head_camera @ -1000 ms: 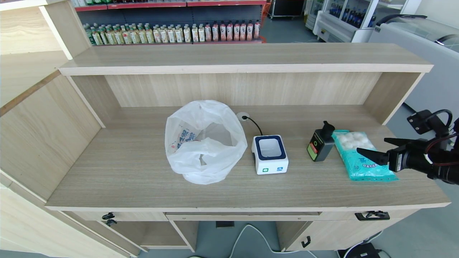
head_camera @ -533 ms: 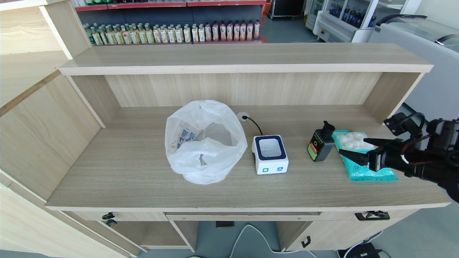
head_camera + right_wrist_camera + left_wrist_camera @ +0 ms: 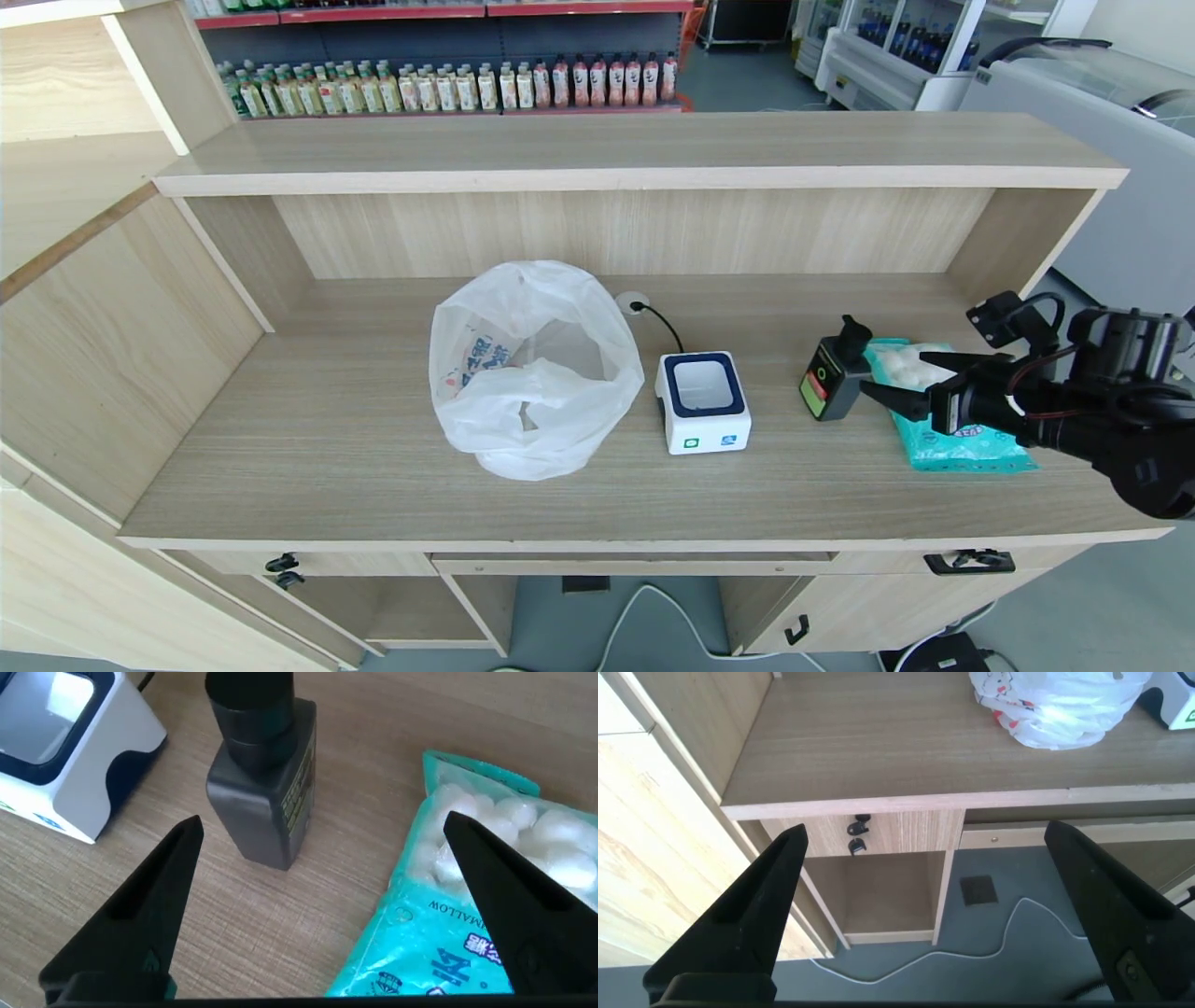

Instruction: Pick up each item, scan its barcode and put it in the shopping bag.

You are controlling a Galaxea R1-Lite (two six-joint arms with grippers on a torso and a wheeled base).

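A dark bottle (image 3: 834, 378) with a black cap stands on the wooden counter (image 3: 373, 448), right of the white scanner (image 3: 702, 401). A teal bag of marshmallows (image 3: 976, 446) lies flat just right of the bottle. My right gripper (image 3: 894, 371) hovers open over the bag's near-bottle end, fingertips close to the bottle. In the right wrist view the right gripper (image 3: 322, 821) frames the gap between bottle (image 3: 262, 775) and marshmallow bag (image 3: 467, 905), holding nothing. The white shopping bag (image 3: 532, 369) stands open left of the scanner. My left gripper (image 3: 926, 833) is open, raised before the counter's front edge.
A cable (image 3: 661, 322) runs from the scanner to a hole at the back. A raised shelf (image 3: 635, 149) and side walls enclose the counter. Drawers with black handles (image 3: 969, 561) sit under the front edge. The scanner (image 3: 56, 747) is near the bottle.
My right gripper has moved left across the marshmallow bag toward the bottle, staying open. The bottle, bags and scanner have not moved.
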